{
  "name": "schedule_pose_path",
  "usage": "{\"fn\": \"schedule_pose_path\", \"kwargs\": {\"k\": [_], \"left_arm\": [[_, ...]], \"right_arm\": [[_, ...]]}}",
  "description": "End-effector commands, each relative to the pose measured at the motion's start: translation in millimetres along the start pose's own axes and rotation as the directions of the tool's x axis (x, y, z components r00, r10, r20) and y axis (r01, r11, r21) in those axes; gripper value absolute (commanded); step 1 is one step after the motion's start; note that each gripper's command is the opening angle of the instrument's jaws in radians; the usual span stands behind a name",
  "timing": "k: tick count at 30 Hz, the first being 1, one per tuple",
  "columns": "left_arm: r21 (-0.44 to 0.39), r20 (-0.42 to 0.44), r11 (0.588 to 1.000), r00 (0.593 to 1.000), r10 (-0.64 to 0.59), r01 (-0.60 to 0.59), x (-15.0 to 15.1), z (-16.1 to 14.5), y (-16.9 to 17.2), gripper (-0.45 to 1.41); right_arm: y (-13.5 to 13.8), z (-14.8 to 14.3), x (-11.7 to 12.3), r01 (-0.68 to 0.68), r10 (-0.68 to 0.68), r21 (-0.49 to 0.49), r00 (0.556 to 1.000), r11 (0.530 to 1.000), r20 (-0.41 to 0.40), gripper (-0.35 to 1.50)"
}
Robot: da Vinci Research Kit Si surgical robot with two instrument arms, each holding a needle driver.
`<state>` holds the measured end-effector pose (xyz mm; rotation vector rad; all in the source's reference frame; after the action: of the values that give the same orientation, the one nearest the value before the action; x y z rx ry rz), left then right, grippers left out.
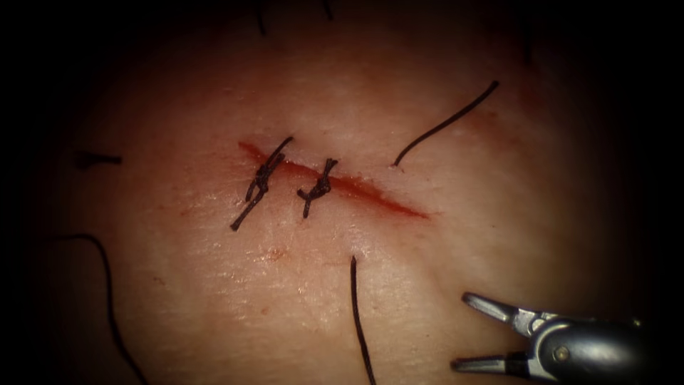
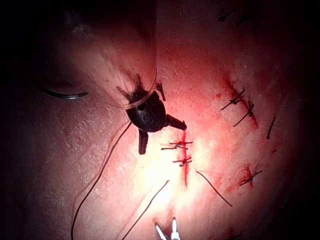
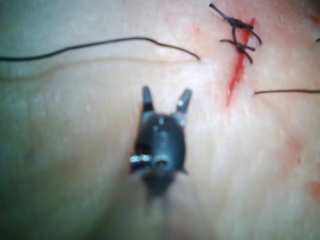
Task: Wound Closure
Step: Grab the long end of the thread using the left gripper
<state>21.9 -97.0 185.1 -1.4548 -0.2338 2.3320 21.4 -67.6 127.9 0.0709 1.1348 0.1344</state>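
Your left tool stands with its jaws spread and nothing between them, hovering just beside the near end of the cut. In that same wrist view a curved arc that appears to be the needle lies on the tissue, well apart from the cut, free of both tools and not driven in. I cannot tell on which side of the cut it lies.

At the left end of the cut, two stitches are tied: the first knot, then the second knot, both with short cut tails.

To their right, the cut is unclosed and red fluid shows along it. Thread meets the tissue above this open stretch and again below it, which suggests a third stitch placed but not tied.

Your right tool is lower right of the cut, jaws wide apart, holding nothing.

By my judgement, you are about halfway. No brand, label or writing can be read.
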Motion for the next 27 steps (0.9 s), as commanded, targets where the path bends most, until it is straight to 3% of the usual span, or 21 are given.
{"fn": "schedule_pose_path", "kwargs": {"k": [1, 4, 14, 17, 22, 27], "left_arm": [[-0.006, -0.035, 1.000, 0.999, 0.019, -0.019, -0.1, 1.6, 0.8, 0.94], [-0.027, -0.094, 0.999, 0.995, 0.024, -0.027, 1.3, 5.1, 1.8, 0.86], [-0.089, -0.205, 0.995, 0.978, 0.024, -0.043, 4.4, 18.4, 4.9, 0.89], [-0.079, -0.231, 0.990, 0.968, 0.099, -0.120, 4.9, 22.2, 5.1, 0.87], [-0.147, -0.169, 0.954, 0.957, 0.237, -0.262, 3.3, 27.8, 6.7, 0.81], [-0.264, -0.126, 0.877, 0.916, 0.382, -0.402, -0.6, 32.0, 9.7, 0.81]], "right_arm": [[-0.1, 1.0, -0.4, 0.000, 0.000, 0.001, 1.000, 1.000, -0.004, 1.48], [0.2, 0.9, -0.6, -0.001, 0.001, -0.002, 1.000, 1.000, -0.006, 1.48], [0.8, 0.4, -1.0, -0.014, 0.014, -0.014, 1.000, 1.000, -0.007, 1.48], [1.0, 0.3, -1.0, -0.017, 0.017, -0.018, 1.000, 1.000, -0.011, 1.48], [1.8, 0.0, -1.3, -0.024, 0.023, -0.032, 1.000, 0.999, -0.018, 1.46], [2.0, -0.6, -1.5, -0.029, 0.028, -0.046, 0.999, 0.999, -0.015, 1.46]]}}
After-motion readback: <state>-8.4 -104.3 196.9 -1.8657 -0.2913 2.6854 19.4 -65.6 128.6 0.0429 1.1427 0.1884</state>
